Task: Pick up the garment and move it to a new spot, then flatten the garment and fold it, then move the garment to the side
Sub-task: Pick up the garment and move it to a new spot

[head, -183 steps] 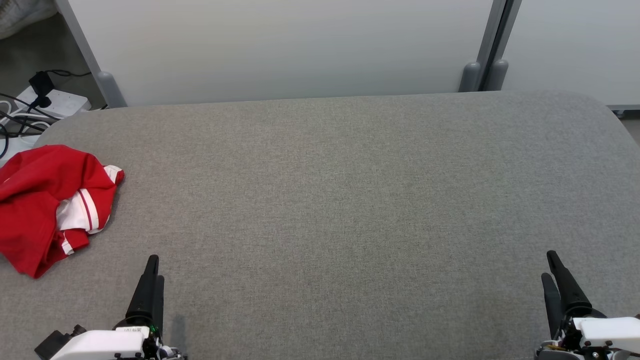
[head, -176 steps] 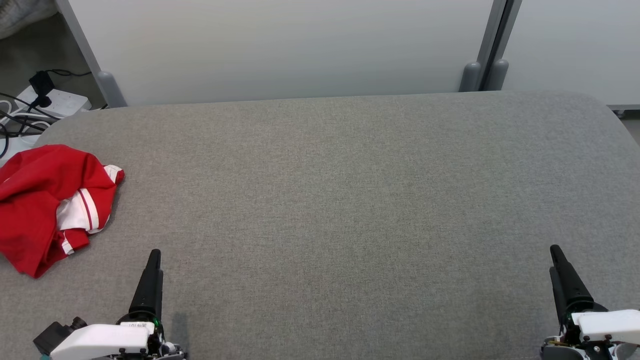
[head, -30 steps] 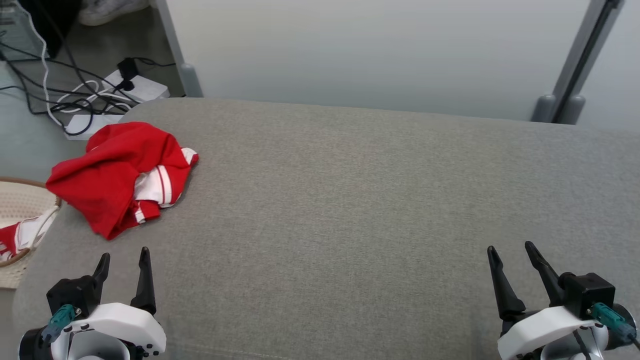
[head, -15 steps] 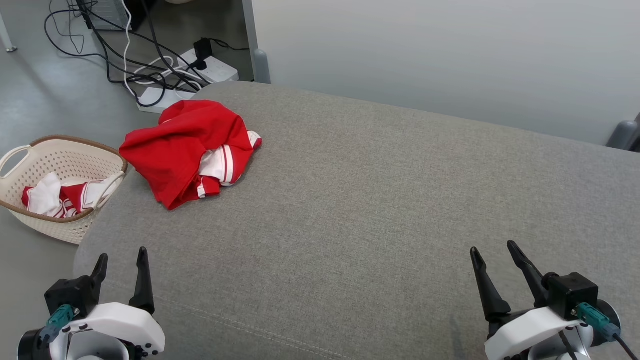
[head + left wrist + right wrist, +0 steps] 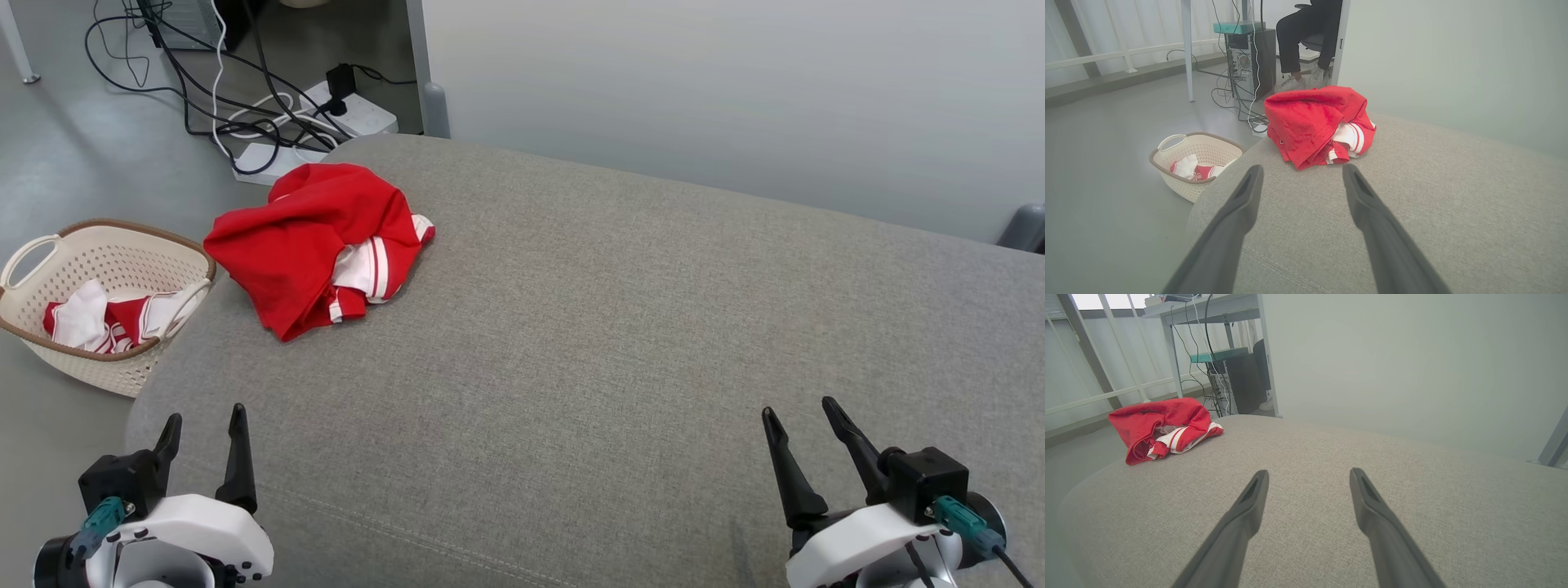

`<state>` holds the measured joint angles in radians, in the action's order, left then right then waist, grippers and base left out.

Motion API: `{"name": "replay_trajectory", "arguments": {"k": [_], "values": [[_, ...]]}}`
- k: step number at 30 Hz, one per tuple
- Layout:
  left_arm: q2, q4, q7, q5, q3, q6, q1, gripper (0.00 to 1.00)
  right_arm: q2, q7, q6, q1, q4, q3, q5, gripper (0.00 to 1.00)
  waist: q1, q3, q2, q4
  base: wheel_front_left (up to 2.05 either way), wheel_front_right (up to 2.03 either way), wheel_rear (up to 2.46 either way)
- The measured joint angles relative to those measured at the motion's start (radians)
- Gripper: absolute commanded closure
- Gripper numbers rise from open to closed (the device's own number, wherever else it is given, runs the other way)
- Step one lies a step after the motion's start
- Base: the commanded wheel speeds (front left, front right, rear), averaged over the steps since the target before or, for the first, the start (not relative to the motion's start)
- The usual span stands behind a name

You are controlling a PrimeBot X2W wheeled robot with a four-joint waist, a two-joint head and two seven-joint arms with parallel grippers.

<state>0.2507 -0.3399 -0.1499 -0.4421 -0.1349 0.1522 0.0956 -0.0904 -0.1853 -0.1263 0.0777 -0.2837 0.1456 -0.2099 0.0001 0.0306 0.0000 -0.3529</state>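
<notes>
While both claws sit low in the frame, the crumpled red garment with white striped trim (image 5: 314,245) lies bunched in soft folds at upper left, on the rounded corner of the grey woven-fabric padded surface (image 5: 612,327).

Left claw (image 5: 205,415), lower left: tapered dark fingers spread wide, nothing between them. Right claw (image 5: 798,407), lower right: likewise fully apart, empty. Both are well apart from the garment.

Perforated cream plastic basket with brown rim (image 5: 90,371) stands on the floor just beside the surface, with red and white cloth inside.
</notes>
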Motion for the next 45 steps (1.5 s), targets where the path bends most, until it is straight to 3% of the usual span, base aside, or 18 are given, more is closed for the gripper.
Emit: {"name": "replay_trajectory", "arguments": {"k": [13, 23, 25, 33, 45], "values": [[0.016, -0.016, 0.036, -0.002, -0.030, -0.007, 0.080, 0.00, -0.002, 0.000, 0.000, 0.017, -0.013, 0.008, 0.000, 0.00, 0.0000, -0.012, 0.0000, 0.014, 0.00, 0.00, 0.00], [0.089, -0.077, 0.270, -0.040, -0.048, -0.075, 0.379, 0.00, -0.007, 0.000, 0.000, 0.029, -0.003, 0.037, 0.000, 0.00, 0.0000, -0.043, 0.0000, 0.028, 0.00, 0.00, 0.00], [0.105, -0.145, 0.361, -0.071, -0.043, -0.102, 0.495, 0.00, -0.009, 0.001, 0.000, 0.058, 0.012, 0.057, 0.000, 0.00, -0.0001, -0.065, 0.0000, 0.045, 0.00, 0.00, 0.00], [0.159, -0.376, 0.500, -0.126, -0.013, -0.151, 0.700, 0.00, -0.033, 0.011, 0.000, 0.116, 0.041, 0.085, 0.008, 0.00, -0.0001, -0.154, 0.0000, 0.108, 0.00, 0.00, 0.00], [0.209, -0.601, 0.614, -0.195, 0.028, -0.179, 0.797, 0.00, -0.069, 0.039, 0.000, 0.195, 0.097, 0.110, 0.026, 0.00, -0.0001, -0.323, 0.0000, 0.192, 0.00, 0.00, 0.00]]}}
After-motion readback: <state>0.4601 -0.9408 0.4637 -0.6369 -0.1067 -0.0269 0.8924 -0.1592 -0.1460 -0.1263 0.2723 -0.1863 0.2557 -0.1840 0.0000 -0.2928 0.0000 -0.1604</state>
